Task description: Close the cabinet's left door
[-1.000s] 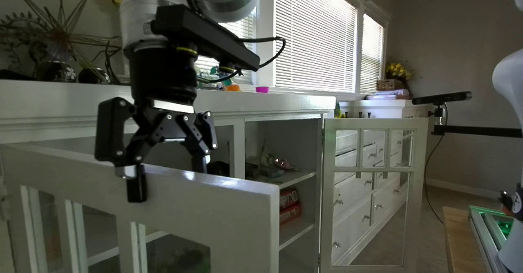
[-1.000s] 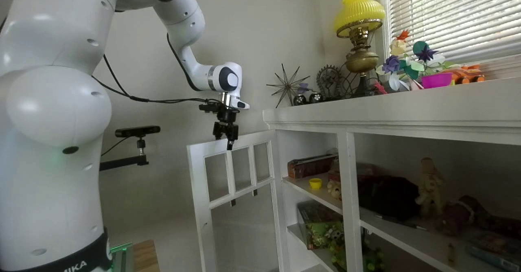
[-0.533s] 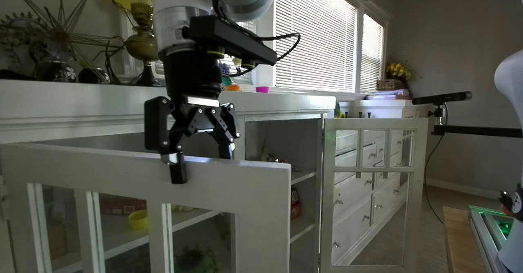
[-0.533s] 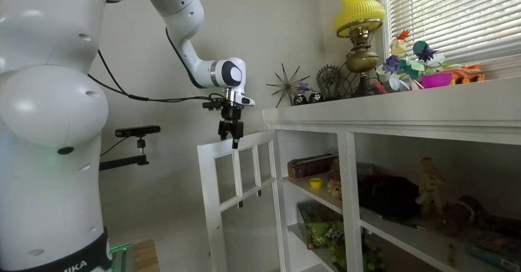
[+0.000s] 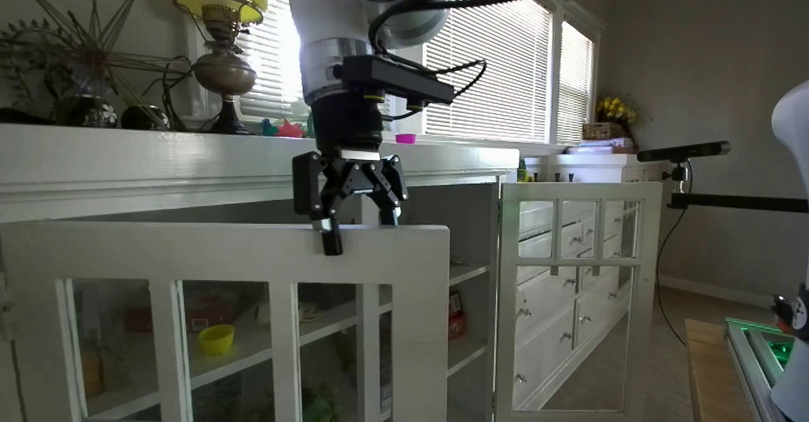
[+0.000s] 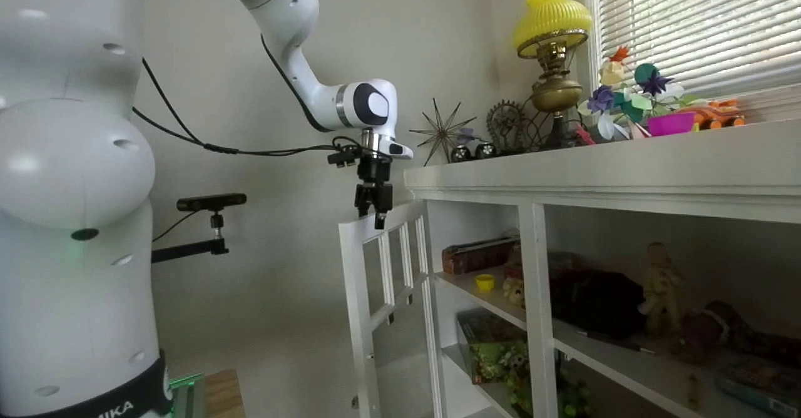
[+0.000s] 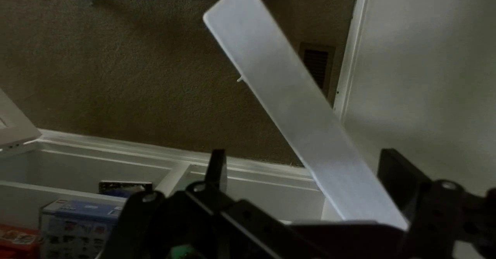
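Observation:
The white cabinet (image 5: pixel 126 163) also shows in an exterior view (image 6: pixel 601 177). Its left door (image 5: pixel 418 321) stands partly open, swung out from the cabinet front; it also shows in an exterior view (image 6: pixel 357 280), and its top edge crosses the wrist view (image 7: pixel 279 76). My gripper (image 5: pixel 360 229) is open and straddles this top edge, one finger outside the door and one on the cabinet side. In the wrist view, the gripper (image 7: pixel 304 157) has its right finger close to the door's outer face and its left finger apart from the door, over the cabinet interior.
The other paned door (image 5: pixel 650 251) stands open beyond. A yellow-shaded lamp (image 6: pixel 554 24), paper flowers (image 6: pixel 616 102) and a pink cup (image 6: pixel 671 122) stand on the cabinet top. Shelves hold a yellow cup (image 5: pixel 216 340) and boxes. A camera on a bar (image 5: pixel 686 151) stands farther off.
The left door has swung toward the cabinet front, reducing its opening. My gripper has moved along with it, open over its top edge. The other door has not moved.

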{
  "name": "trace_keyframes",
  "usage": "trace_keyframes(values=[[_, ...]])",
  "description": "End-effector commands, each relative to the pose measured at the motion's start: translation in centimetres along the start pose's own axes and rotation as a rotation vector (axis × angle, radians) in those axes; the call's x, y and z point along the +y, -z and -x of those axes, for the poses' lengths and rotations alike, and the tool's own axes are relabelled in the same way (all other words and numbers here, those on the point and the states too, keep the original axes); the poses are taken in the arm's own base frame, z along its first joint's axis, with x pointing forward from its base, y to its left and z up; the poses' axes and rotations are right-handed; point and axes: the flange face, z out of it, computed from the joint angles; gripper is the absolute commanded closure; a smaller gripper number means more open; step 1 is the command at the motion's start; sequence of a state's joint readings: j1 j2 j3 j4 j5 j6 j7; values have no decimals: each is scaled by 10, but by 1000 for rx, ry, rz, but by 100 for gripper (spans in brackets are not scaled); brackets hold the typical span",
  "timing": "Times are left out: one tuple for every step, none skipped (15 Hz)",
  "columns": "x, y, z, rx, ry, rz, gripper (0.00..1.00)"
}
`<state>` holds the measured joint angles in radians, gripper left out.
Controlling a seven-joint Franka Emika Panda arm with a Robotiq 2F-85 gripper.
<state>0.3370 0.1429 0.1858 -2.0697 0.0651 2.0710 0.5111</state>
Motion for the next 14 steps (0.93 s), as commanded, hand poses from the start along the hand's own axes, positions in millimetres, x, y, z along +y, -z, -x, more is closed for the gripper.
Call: trace_keyframes(values=[[43, 5, 9, 13, -55, 26, 0], [54, 6, 9, 8, -69, 23, 0], [64, 6, 8, 7, -80, 23, 0], [74, 5, 9, 0, -86, 25, 0], [84, 4, 9, -7, -83, 28, 0], [93, 3, 9, -11, -84, 32, 0], [102, 2, 9, -16, -74, 36, 0], [110, 3, 9, -15, -74, 40, 0], [117, 3, 9, -17, -70, 43, 0], [123, 3, 9, -24, -68, 41, 0], [129, 3, 9, -24, -69, 39, 0], [135, 2, 7, -17, -77, 34, 0], [140, 2, 4, -5, -93, 33, 0], [144, 1, 2, 2, -108, 27, 0]])
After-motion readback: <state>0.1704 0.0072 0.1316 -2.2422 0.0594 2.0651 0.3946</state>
